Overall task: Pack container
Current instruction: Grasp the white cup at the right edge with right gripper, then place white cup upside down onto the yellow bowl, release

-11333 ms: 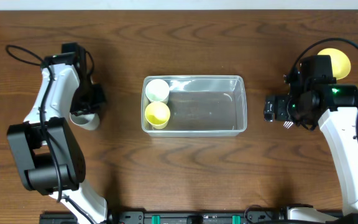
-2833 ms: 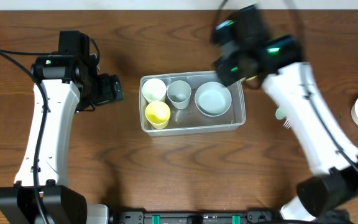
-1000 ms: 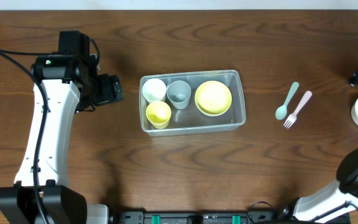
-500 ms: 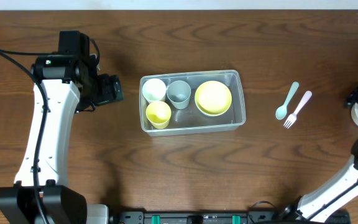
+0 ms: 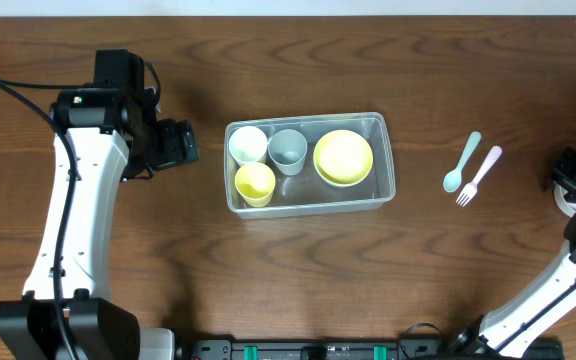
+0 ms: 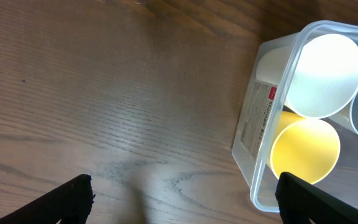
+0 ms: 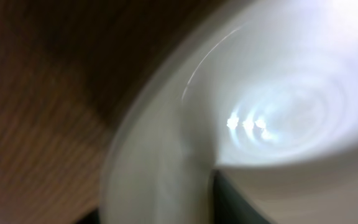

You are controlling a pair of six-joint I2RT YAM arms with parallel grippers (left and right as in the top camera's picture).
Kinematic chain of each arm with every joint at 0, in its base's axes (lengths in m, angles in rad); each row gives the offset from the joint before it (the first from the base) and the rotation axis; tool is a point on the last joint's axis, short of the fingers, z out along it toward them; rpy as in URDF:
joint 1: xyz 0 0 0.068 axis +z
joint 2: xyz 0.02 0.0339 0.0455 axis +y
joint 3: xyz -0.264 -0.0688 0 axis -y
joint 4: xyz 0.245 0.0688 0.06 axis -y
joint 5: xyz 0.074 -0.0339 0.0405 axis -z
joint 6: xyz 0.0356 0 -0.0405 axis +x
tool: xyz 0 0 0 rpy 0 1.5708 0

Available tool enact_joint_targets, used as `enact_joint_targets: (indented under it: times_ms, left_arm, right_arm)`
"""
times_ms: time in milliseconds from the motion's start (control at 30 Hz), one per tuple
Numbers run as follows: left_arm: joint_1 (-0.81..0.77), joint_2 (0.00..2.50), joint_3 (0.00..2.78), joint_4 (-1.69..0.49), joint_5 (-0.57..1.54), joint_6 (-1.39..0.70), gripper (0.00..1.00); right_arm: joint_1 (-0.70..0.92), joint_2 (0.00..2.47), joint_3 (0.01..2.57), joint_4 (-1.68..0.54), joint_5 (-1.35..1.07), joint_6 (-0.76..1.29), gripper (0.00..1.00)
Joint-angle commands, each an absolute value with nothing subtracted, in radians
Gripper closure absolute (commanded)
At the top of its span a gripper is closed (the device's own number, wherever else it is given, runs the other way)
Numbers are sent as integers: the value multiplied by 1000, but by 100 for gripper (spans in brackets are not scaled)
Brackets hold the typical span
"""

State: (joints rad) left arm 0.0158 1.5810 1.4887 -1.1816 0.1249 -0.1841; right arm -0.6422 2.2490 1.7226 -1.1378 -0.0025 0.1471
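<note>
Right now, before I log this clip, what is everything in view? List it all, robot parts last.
container: one, clear plastic, middle of the table
white cup: one, white, inside the container, far-left corner
grey cup: one, grey, inside the container, beside the white cup
yellow cup: one, yellow, inside the container, near-left corner
yellow bowl: one, yellow, inside the container, right of the cups
spoon: one, light blue, on the table right of the container
fork: one, pink, beside the spoon
white bowl: one, white, far right edge
table: one, dark brown wood
left pincer: one, black, open, left of the container
right pincer: one, black, at the white bowl, opening unclear
</note>
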Motion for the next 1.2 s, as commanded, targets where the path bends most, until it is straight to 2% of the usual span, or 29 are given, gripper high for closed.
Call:
enact_joint_targets:
  times_ms: [0, 100, 333, 667, 933, 1167]
  left_arm:
    - [16, 1580, 1488, -1187, 127, -192, 6]
    - [16, 1580, 1488, -1187, 127, -192, 6]
    - [16, 1580, 1488, -1187, 127, -192, 6]
    - [16, 1580, 1488, -1188, 127, -192, 6]
    - [15, 1580, 1488, -1188, 127, -192, 6]
    - [15, 1580, 1488, -1188, 127, -192, 6]
  right_arm:
    - [-611, 2182, 1726, -1142, -25, 152, 83]
    - [-581, 2129, 1726, -1142, -31, 152, 99]
    - [-426, 1964, 1726, -1156, -36, 125, 99]
    - [38, 1714, 1726, -1135, -62, -54, 99]
    - [347, 1719, 1725, -1118, -49, -65, 99]
    - [494, 1798, 1722, -1117, -49, -57, 99]
